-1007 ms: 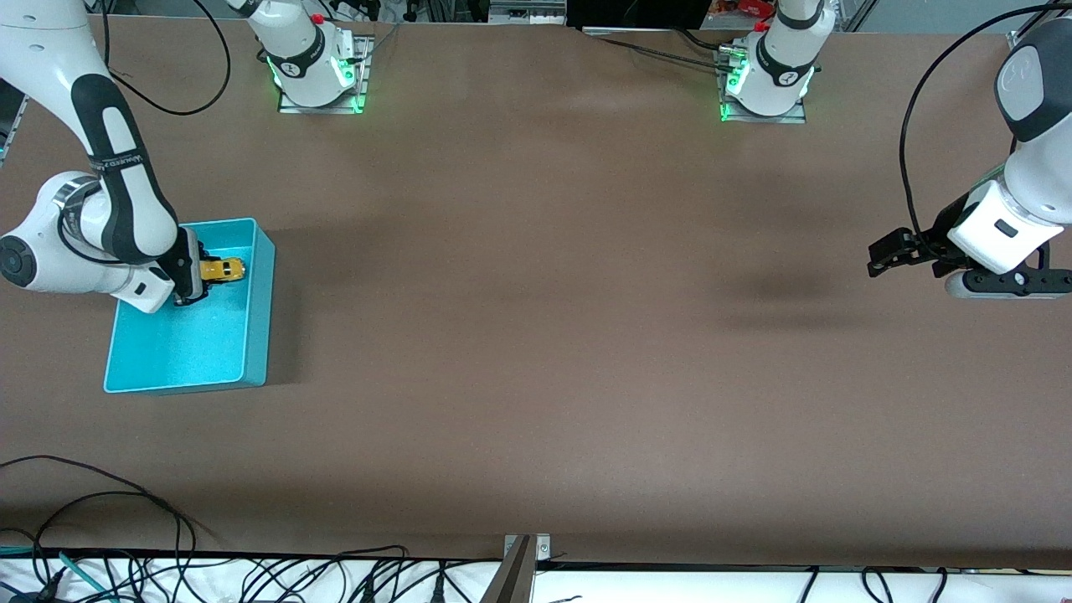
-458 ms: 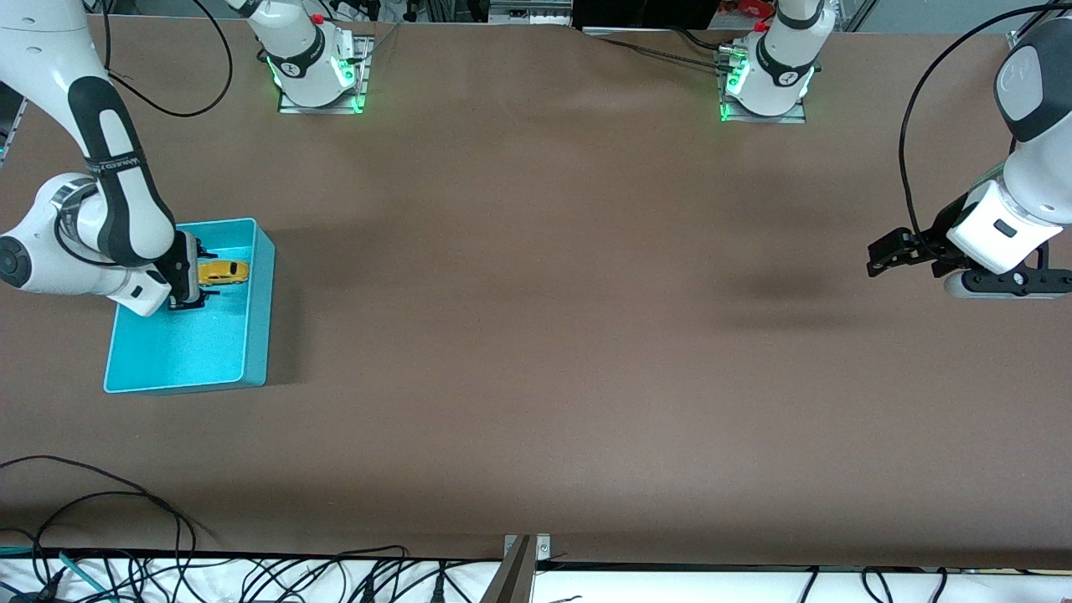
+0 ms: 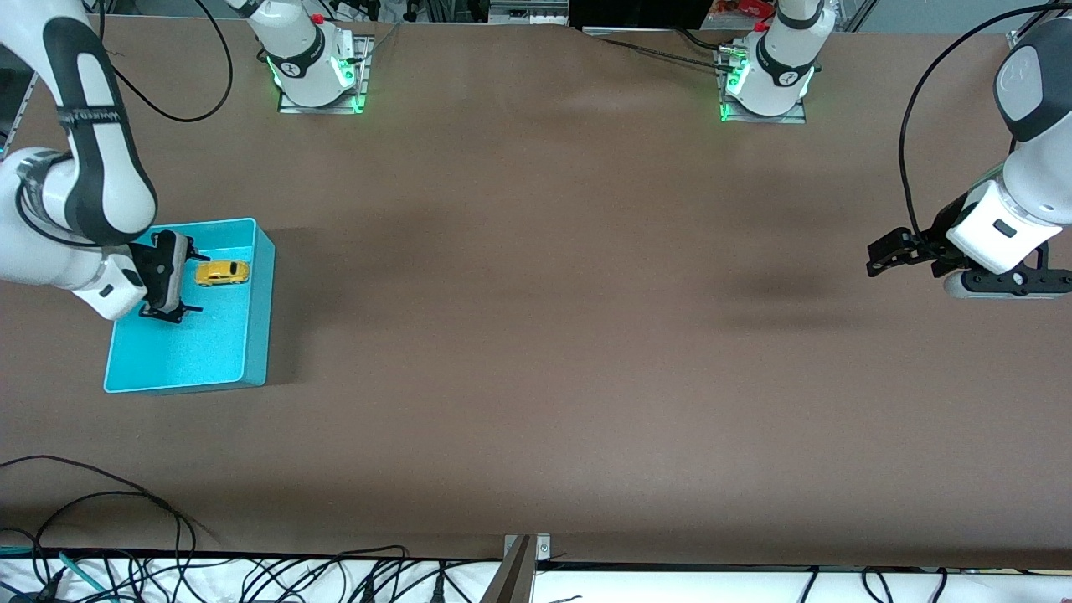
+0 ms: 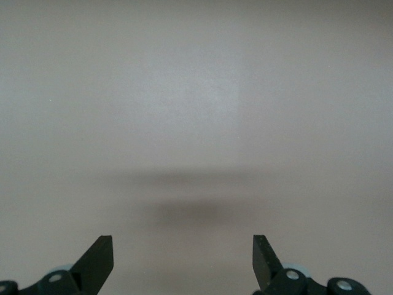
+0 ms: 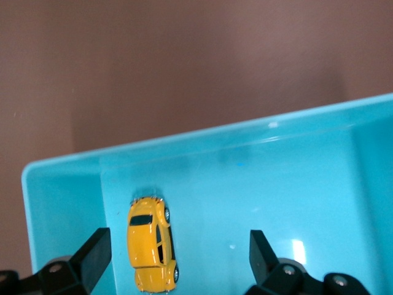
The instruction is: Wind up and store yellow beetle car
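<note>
The yellow beetle car (image 3: 222, 273) lies on the floor of the turquoise bin (image 3: 256, 318), close to the wall that faces the robots' bases. In the right wrist view the yellow beetle car (image 5: 151, 243) rests on its wheels, free of any finger. My right gripper (image 3: 174, 281) hangs open above the bin, beside the car and apart from it. My right gripper (image 5: 177, 253) shows both fingers spread wide. My left gripper (image 3: 881, 256) waits open over bare table at the left arm's end, and the left gripper (image 4: 183, 258) has nothing between its fingers.
The bin stands at the right arm's end of the brown table (image 3: 536, 335). Cables (image 3: 100, 553) trail along the table edge nearest the front camera. The two arm bases (image 3: 314, 63) stand at the table's robot edge.
My right gripper opened and let go of the car, which now lies in the bin. The gripper then rose and drew back from the car. The left arm stayed still.
</note>
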You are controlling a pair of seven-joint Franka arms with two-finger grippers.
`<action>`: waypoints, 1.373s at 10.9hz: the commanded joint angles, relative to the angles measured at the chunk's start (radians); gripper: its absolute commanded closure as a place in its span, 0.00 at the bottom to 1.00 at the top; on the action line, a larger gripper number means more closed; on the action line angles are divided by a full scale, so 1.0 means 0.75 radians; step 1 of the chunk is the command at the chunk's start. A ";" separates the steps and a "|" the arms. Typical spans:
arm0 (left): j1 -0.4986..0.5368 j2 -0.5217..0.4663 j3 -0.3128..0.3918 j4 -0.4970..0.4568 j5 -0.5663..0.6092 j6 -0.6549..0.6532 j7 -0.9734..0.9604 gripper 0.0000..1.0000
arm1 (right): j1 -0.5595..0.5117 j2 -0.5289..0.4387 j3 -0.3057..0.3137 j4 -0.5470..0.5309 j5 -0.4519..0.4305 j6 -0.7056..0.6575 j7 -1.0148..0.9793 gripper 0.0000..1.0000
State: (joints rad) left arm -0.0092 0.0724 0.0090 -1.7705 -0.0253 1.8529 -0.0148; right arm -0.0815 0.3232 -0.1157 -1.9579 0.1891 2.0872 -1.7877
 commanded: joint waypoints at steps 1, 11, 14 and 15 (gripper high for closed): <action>0.006 -0.005 -0.006 0.006 0.019 -0.014 0.016 0.00 | 0.037 -0.181 0.019 -0.032 0.053 -0.075 0.398 0.00; 0.006 0.006 -0.006 0.006 0.019 -0.014 0.018 0.00 | 0.252 -0.509 0.175 -0.016 -0.137 -0.202 2.037 0.00; 0.006 0.006 -0.006 0.006 0.019 -0.014 0.020 0.00 | 0.299 -0.537 0.173 0.092 -0.225 -0.344 2.178 0.00; 0.008 0.006 -0.004 0.006 0.019 -0.014 0.020 0.00 | 0.309 -0.566 0.173 0.109 -0.258 -0.381 2.215 0.00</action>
State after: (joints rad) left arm -0.0088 0.0763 0.0088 -1.7716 -0.0253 1.8524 -0.0147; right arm 0.1249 -0.0591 0.0175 -1.9259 0.0560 1.8886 -0.2086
